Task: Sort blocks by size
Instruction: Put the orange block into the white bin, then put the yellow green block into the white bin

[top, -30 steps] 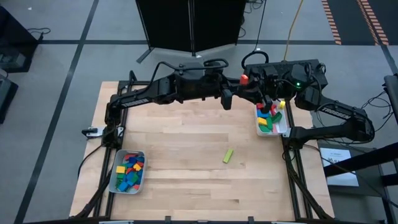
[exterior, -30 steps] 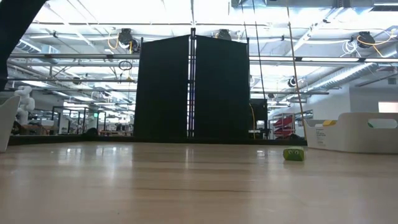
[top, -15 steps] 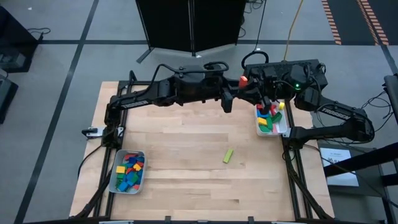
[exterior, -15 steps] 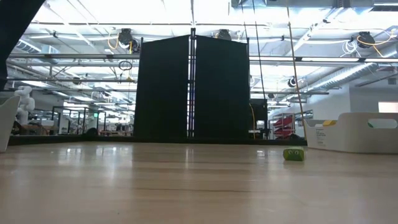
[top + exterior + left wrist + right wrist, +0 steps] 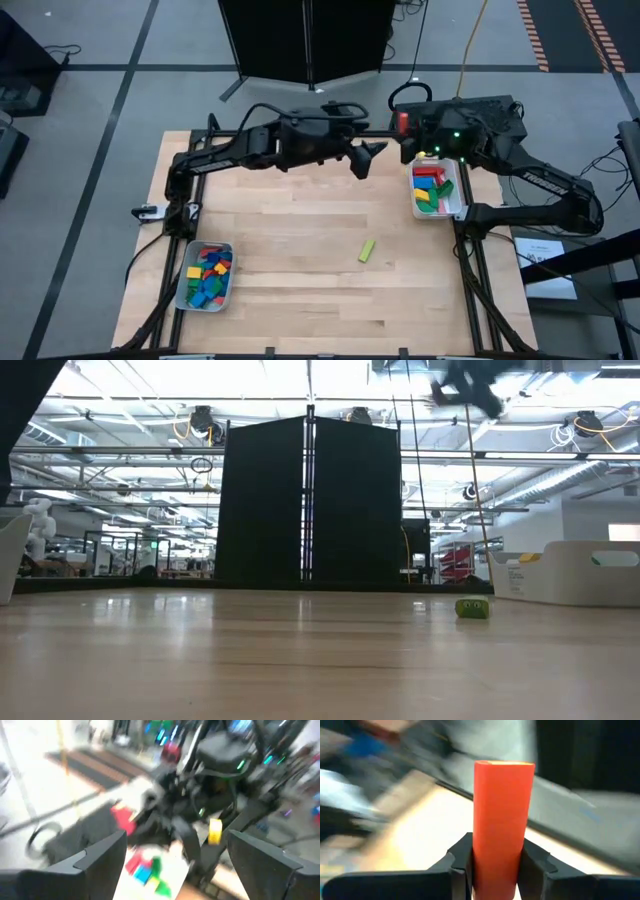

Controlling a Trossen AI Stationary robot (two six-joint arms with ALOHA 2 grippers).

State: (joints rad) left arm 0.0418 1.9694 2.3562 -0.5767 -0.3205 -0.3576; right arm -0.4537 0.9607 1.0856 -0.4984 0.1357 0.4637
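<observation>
Red and long, a bar block (image 5: 503, 825) is standing upright between the fingers (image 5: 457, 870) of the right claw (image 5: 404, 124), which are clamped on its lower end. It is probably being held that way, by one end, so its length can go cleanly down among the other long pieces. Just beyond and below that claw, the right tray (image 5: 457, 203) is holding a mix of red, green, blue and yellow bars (image 5: 430, 188), apparently the pile for the longer pieces.

Just beside the right claw, over the far edge of the wooden table (image 5: 300, 260), the left claw (image 5: 366, 160) is hovering with its fingers (image 5: 97, 865) spread wide apart and nothing between them; judging by how the two claws were together a moment ago, the bar looks to have already passed to the right one.

Well away from both claws, nearer the front, a single green block (image 5: 367, 250) is lying loose on the bare wood, not yet sorted. Farther off, at the front corner on the left arm's side, the left tray (image 5: 183, 288) is holding shorter blocks (image 5: 208, 276).
</observation>
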